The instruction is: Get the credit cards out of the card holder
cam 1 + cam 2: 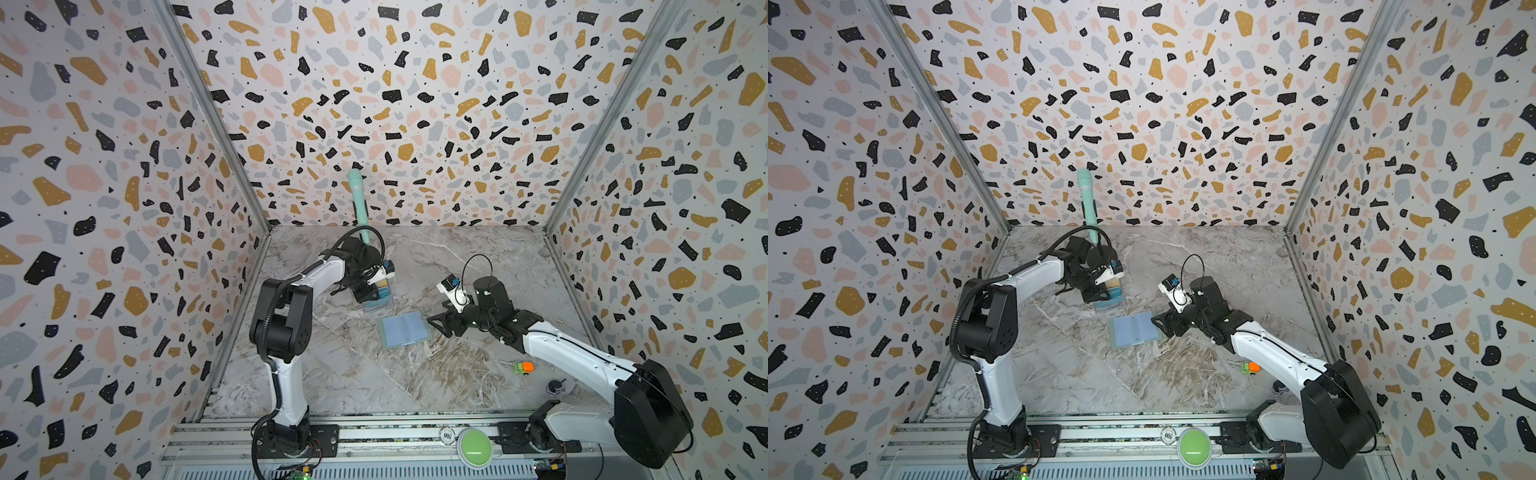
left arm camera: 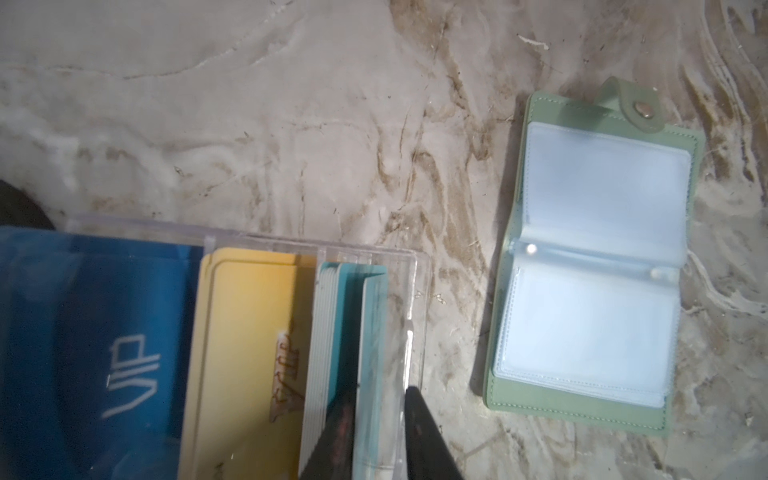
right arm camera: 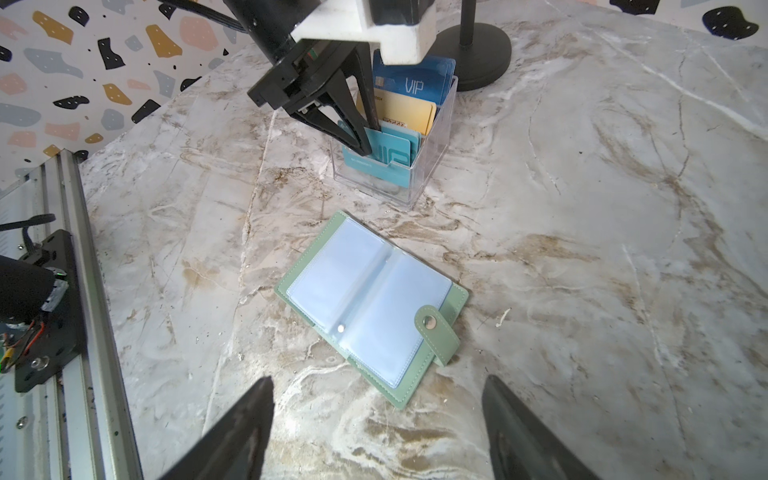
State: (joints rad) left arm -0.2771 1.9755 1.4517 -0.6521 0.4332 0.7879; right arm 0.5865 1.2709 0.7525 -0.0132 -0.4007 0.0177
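Left gripper (image 3: 370, 139), jaws slightly parted, likely releasing teal card (image 3: 395, 160) into clear stand (image 3: 432, 166); right gripper (image 3: 378, 386) wide open, empty, beside card holder (image 3: 365, 299)

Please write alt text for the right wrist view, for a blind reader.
An open mint-green card holder lies flat on a marble table, its sleeves apparently empty. Behind it, the left end effector reaches into a clear stand of cards; the open right end effector frames the foreground.

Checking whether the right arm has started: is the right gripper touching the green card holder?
Apart. In the right wrist view, bare marble tabletop shows between the card holder and both fingers of the open right gripper.
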